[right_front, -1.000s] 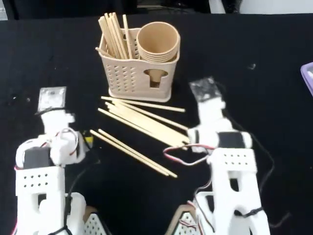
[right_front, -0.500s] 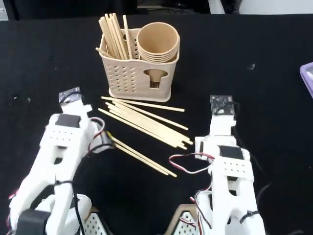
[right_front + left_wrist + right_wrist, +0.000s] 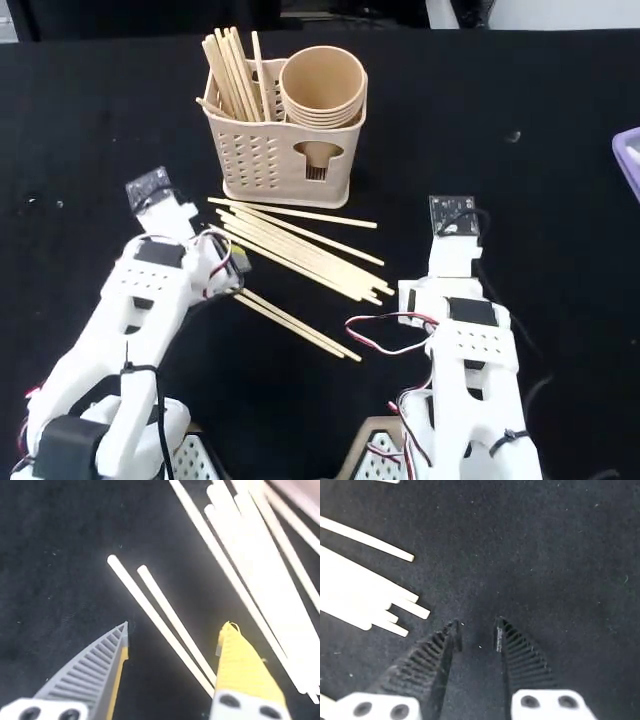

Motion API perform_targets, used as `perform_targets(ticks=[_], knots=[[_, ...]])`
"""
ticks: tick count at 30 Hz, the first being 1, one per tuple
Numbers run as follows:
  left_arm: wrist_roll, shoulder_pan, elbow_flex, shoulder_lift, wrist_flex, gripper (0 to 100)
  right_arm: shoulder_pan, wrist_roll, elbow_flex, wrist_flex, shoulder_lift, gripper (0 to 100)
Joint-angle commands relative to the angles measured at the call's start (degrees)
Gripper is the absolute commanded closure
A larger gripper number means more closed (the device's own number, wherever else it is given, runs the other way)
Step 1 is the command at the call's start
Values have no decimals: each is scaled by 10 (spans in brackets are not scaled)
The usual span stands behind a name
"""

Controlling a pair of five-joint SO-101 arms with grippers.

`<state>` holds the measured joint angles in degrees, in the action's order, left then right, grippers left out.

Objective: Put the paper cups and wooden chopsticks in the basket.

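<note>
Black cloth covers the table (image 3: pixel 560 100) from edge to edge, seen from above; beyond its far edge the room is dark, with a pale patch (image 3: pixel 560 12) at one corner. A beige plastic basket (image 3: pixel 262 165) stands upright near the far side. A stack of paper cups (image 3: pixel 322 85) sits in one compartment and a bundle of wooden chopsticks (image 3: pixel 228 70) leans in the other. Just in front of the basket, a loose pile of chopsticks (image 3: pixel 300 245) lies fanned on the cloth, and a separate pair of chopsticks (image 3: pixel 295 322) lies nearer the arms. The white left arm (image 3: pixel 150 290) is over one end of that pair; the white right arm (image 3: pixel 465 340) is beside the pile's other end. A purple object (image 3: pixel 630 160) shows at the table's edge.

From the left wrist, the left gripper (image 3: pixel 176 626) is spread wide, one finger on each side of the pair, with the pile alongside.

From the right wrist, the right gripper (image 3: pixel 476 625) has a narrow gap and holds nothing, above bare cloth near the pile's tips.
</note>
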<state>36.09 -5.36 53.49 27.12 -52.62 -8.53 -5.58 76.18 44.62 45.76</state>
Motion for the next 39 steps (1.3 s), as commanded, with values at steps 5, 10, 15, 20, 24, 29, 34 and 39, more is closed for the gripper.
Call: perform_targets(ticks=[5, 10, 15, 20, 24, 29, 34, 39], knots=[[32, -6, 37, -1, 64, 715, -6, 4, -1, -16, 17, 881], [50, -6, 32, -10, 65, 714, -6, 4, -1, -16, 17, 881], [50, -6, 7, -91, 65, 716, -6, 4, -1, -16, 17, 881], [47, -6, -22, -149, 63, 718, -6, 4, -1, -16, 17, 881], [48, -6, -27, -150, 63, 735, -6, 4, -1, -16, 17, 881], [46, -5, -30, -150, 66, 880, -6, 4, -1, -16, 17, 881], [45, 0, -29, -150, 65, 958, -6, 4, -1, -16, 17, 881], [45, 0, -29, -149, 64, 954, -6, 4, -1, -16, 17, 881]])
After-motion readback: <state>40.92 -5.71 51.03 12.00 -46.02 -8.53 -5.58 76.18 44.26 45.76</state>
